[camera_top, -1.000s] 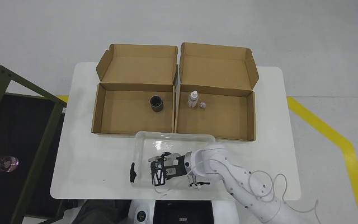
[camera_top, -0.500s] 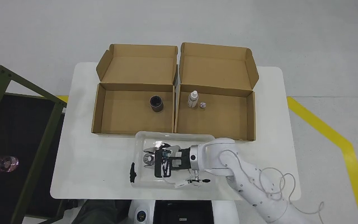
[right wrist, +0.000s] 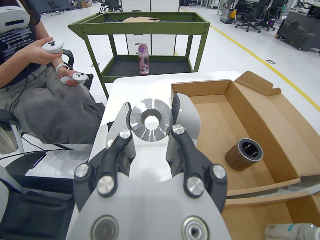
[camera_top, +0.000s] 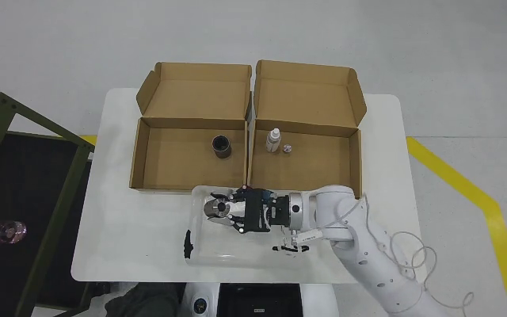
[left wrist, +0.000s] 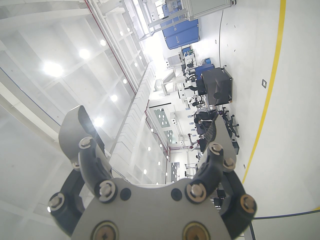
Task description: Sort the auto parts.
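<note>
My right gripper [right wrist: 151, 116] is shut on a silver metal disc [right wrist: 151, 123] with a round hole through its middle. From above, the disc [camera_top: 214, 208] hangs over the far left corner of the clear plastic tray [camera_top: 261, 192], close to the near wall of the left cardboard box [camera_top: 139, 158]. A dark cylindrical bushing [camera_top: 221, 146] stands in that box, also seen as the bushing [right wrist: 247, 154]. In the right box [camera_top: 355, 162] are a small white bottle [camera_top: 273, 140] and a tiny part [camera_top: 288, 148]. My left gripper [left wrist: 147, 126] is open, holds nothing and points up into the room.
A black part [camera_top: 187, 244] lies on the white table left of the tray. Small black parts [camera_top: 289, 248] sit on my right arm. Both box lids stand open at the far side. A green cart [camera_top: 32, 198] stands left of the table.
The right gripper has moved up over the tray's left part, carrying the silver disc with it.
</note>
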Motion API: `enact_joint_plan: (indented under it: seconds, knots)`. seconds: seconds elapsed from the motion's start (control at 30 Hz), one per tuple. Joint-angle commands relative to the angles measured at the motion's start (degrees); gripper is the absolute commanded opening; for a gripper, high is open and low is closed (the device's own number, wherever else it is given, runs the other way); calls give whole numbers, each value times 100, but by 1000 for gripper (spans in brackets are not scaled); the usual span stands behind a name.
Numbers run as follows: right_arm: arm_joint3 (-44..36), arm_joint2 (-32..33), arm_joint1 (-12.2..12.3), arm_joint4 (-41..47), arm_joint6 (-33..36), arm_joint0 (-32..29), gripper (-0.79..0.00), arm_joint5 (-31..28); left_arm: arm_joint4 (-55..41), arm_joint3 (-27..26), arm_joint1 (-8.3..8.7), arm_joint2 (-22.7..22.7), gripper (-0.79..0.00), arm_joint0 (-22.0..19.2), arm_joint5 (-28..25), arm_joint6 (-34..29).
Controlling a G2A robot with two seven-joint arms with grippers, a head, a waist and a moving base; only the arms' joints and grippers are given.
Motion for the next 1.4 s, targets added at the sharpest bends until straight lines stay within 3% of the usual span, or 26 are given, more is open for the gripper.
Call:
enact_joint_plan:
  seconds: [0.0, 0.47, 0.9, 1.37]
  knots:
    - [-16, 121, 23, 67, 22, -15, -785, 22, 0, 0, 0, 0, 0, 0, 0, 0]
    - [287, 446, 64, 425, -35, 155, -785, 415, 0, 0, 0, 0, 0, 0, 0, 0]
    - [812, -165, -95, 287, 174, 866, -785, 841, 0, 0, 0, 0, 0, 0, 0, 0]
    - [1609, -727, -309, 168, 853, 1795, -785, 1169, 0, 0, 0, 0, 0, 0, 0, 0]
